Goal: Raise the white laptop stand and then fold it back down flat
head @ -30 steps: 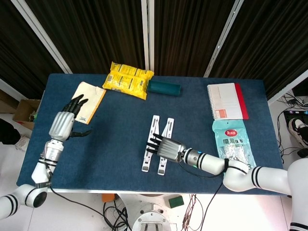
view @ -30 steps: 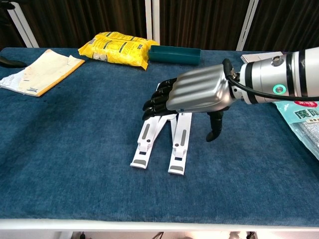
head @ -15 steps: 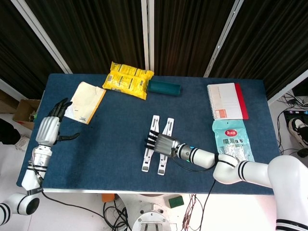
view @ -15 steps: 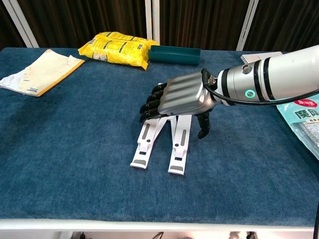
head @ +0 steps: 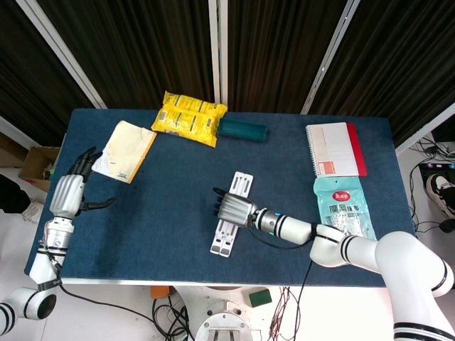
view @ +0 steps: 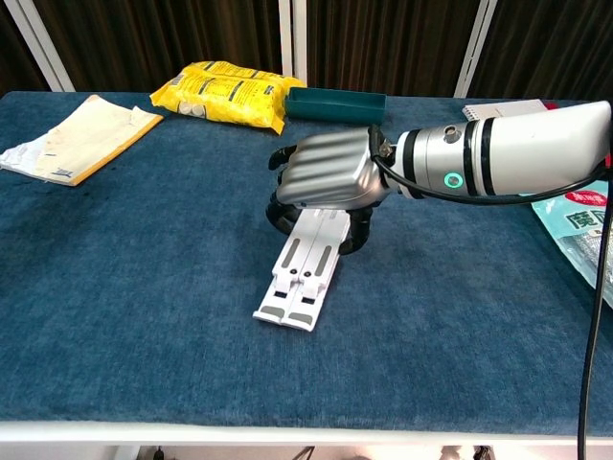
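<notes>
The white laptop stand (head: 222,238) lies flat on the blue table, its two legs pressed side by side into one narrow strip (view: 302,278). My right hand (head: 233,208) sits over its middle and grips it, fingers curled down one side and the thumb down the other (view: 330,177). The stand's far end (head: 242,183) pokes out beyond the hand. My left hand (head: 69,195) hovers above the table's left side with fingers spread, holding nothing; the chest view does not show it.
A yellow packet (head: 188,117) and a green box (head: 242,130) lie at the back. A tan booklet (head: 126,150) sits back left. A red-edged spiral notebook (head: 334,149) and a teal pouch (head: 343,208) lie at the right.
The stand's two legs, splayed apart before, now lie together. My right hand has dropped onto the stand and closed around it. My left hand has drawn back to the left.
</notes>
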You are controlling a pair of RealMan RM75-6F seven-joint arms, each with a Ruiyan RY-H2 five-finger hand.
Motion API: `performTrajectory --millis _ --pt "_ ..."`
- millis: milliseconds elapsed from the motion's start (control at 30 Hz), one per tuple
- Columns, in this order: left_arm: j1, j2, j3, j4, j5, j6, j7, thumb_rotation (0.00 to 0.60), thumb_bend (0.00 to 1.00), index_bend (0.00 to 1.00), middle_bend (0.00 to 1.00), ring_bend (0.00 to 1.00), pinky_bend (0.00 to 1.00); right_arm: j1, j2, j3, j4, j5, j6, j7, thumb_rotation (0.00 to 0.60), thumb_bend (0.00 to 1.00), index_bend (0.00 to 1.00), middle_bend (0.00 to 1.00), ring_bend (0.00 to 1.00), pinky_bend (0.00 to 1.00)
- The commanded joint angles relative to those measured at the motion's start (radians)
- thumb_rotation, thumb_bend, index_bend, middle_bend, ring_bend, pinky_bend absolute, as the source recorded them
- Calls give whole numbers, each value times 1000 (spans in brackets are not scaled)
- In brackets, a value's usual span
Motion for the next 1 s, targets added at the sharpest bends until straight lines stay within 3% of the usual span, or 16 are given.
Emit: performTrajectory --millis 33,133,200,267,333,467,600,800,1000 --pt "7 -5 -1 10 6 4 -11 600 0 90 5 32 167 -2 -34 -25 61 -42 62 57 600 339 596 535 375 204" --pt "11 -2 -4 16 7 4 -10 600 0 89 5 32 167 -3 -42 -32 73 -39 63 71 600 327 550 514 345 189" --pt "14 6 -9 17 4 5 1 600 0 89 5 32 167 -7 -34 -27 57 -14 38 57 600 260 382 406 232 95" --pt "21 21 -15 19 -6 9 28 600 0 89 6 33 167 -26 -8 -6 7 37 19 14 600 157 127 203 54 6" --pt "31 45 -17 9 -25 2 65 600 0 91 19 33 166 -62 26 21 -64 91 38 -20 600 122 8 79 0 0" --pt "64 132 -6 -55 -70 -22 146 600 0 96 42 33 166 -193 128 65 -216 223 162 -103 600 124 0 64 0 0" --pt "105 190 8 -73 -83 16 253 600 0 102 42 33 166 -341 264 71 -379 323 322 -172 600 136 0 87 0 0" --pt "184 249 46 -100 -73 85 317 600 0 110 43 34 166 -581 487 13 -558 381 573 -176 600 142 0 125 0 0" --pt "285 282 98 -157 -9 193 263 600 0 110 44 34 166 -804 606 -52 -579 379 772 -8 600 141 0 133 0 0"
